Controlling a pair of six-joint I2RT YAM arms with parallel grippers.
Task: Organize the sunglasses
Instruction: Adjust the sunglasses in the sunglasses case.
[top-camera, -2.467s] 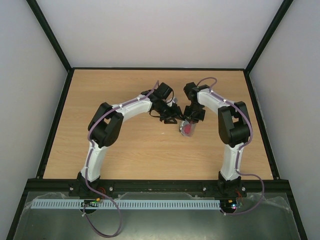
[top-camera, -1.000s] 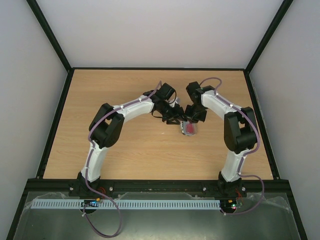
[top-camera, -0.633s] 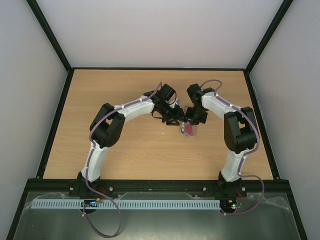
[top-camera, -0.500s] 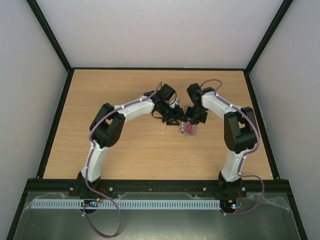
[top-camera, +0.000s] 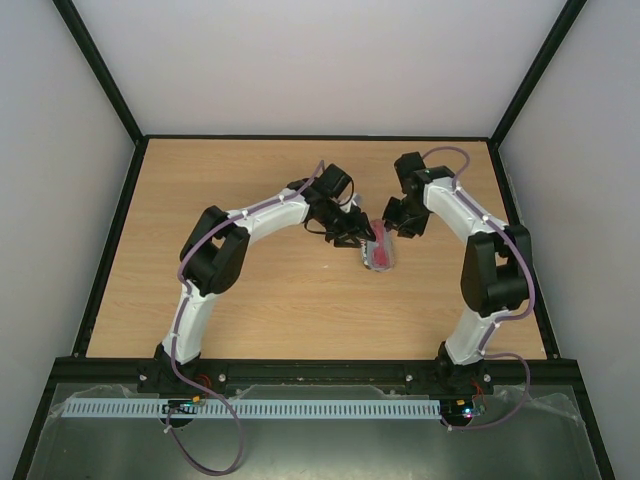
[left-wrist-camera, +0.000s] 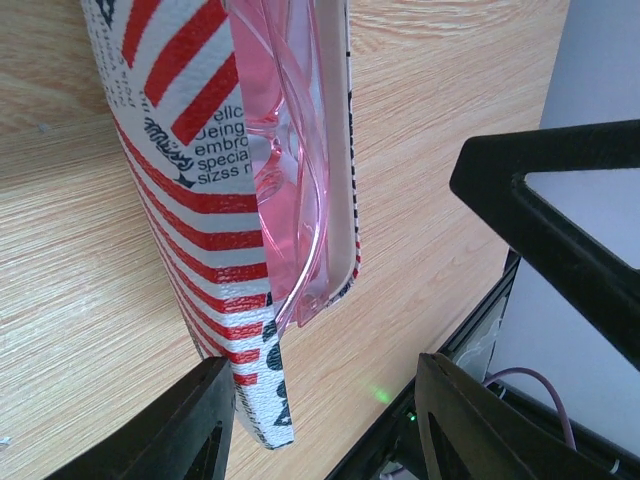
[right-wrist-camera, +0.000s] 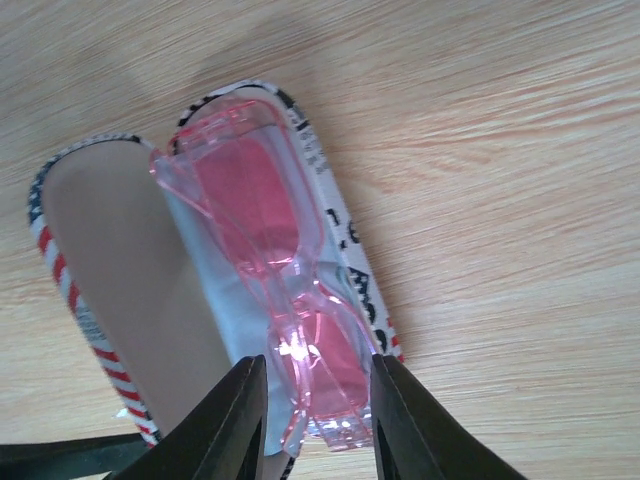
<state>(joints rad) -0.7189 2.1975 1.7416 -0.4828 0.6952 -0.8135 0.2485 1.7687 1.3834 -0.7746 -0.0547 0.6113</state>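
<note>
Sunglasses (right-wrist-camera: 290, 290) sat in open case (right-wrist-camera: 110, 270). Left end effector (left-wrist-camera: 325, 365) wide at lid (left-wrist-camera: 190, 200), right end effector (right-wrist-camera: 318, 362) narrow, empty. Next: shut lid.

I have the red-and-white striped, flag-patterned oval case (top-camera: 381, 256) lying open on the wooden tabletop (top-camera: 250, 300), about mid-table, between the two arms. The pink translucent plastic sunglasses (right-wrist-camera: 290, 290) lie inside it, on top of the light blue cloth (right-wrist-camera: 232, 300), with the lid beside them. The left arm's jaws sit just left of the case, with one end of it between them. The right arm's jaws hang behind and to the right, apart from it.
</note>
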